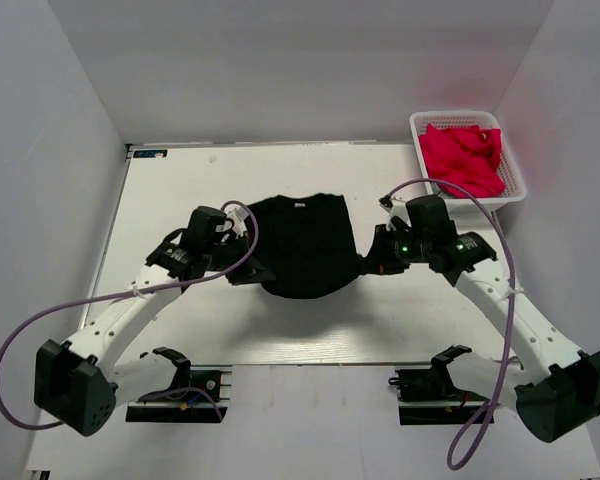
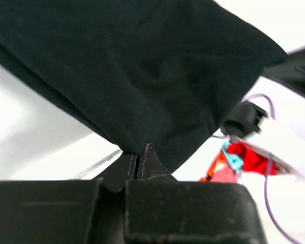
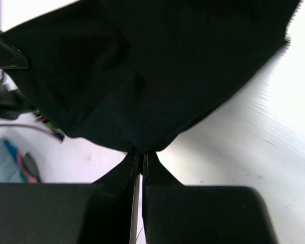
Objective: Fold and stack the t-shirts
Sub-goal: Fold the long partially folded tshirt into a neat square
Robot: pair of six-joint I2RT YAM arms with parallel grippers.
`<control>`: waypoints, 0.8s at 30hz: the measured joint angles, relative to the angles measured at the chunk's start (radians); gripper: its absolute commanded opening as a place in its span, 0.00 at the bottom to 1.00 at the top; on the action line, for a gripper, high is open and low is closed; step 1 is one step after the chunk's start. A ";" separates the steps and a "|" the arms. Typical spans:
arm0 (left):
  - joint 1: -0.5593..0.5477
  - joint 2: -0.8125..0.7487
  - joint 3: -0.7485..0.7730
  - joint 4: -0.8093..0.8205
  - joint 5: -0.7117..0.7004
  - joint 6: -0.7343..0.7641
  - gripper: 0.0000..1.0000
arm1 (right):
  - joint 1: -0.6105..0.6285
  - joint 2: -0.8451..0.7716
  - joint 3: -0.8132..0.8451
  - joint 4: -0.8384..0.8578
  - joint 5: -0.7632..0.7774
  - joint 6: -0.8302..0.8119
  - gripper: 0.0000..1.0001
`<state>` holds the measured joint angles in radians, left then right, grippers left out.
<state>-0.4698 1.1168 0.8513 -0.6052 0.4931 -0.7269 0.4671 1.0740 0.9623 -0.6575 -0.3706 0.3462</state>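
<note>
The left claw [image 2: 141, 155] is squeezed shut on the left bottom corner of the black t-shirt [image 1: 305, 245]. The shirt is soft, dark cloth, wide and a bit wrinkled. It is spread in the middle of the smooth white table [image 1: 180, 190], with its near edge held up in a curve. The right claw [image 3: 141, 155] is squeezed shut on the shirt's right bottom corner. Far to the right of the shirt sits a white basket [image 1: 458, 117] with holes in its walls, and bright red cloth [image 1: 462, 155] is bunched inside.
</note>
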 measured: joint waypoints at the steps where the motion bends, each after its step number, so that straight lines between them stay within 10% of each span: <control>1: -0.001 -0.018 0.015 -0.014 0.019 0.002 0.00 | 0.000 -0.003 0.025 -0.026 -0.018 -0.008 0.00; 10: 0.005 -0.071 0.082 -0.152 -0.002 -0.009 0.00 | -0.006 0.053 0.145 -0.024 -0.059 -0.002 0.00; 24: 0.026 0.216 0.349 -0.193 -0.410 -0.087 0.00 | -0.112 0.352 0.244 0.175 -0.102 0.067 0.00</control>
<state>-0.4438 1.3327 1.2007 -0.7979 0.0826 -0.8143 0.3550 1.4258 1.2060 -0.4820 -0.4725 0.4129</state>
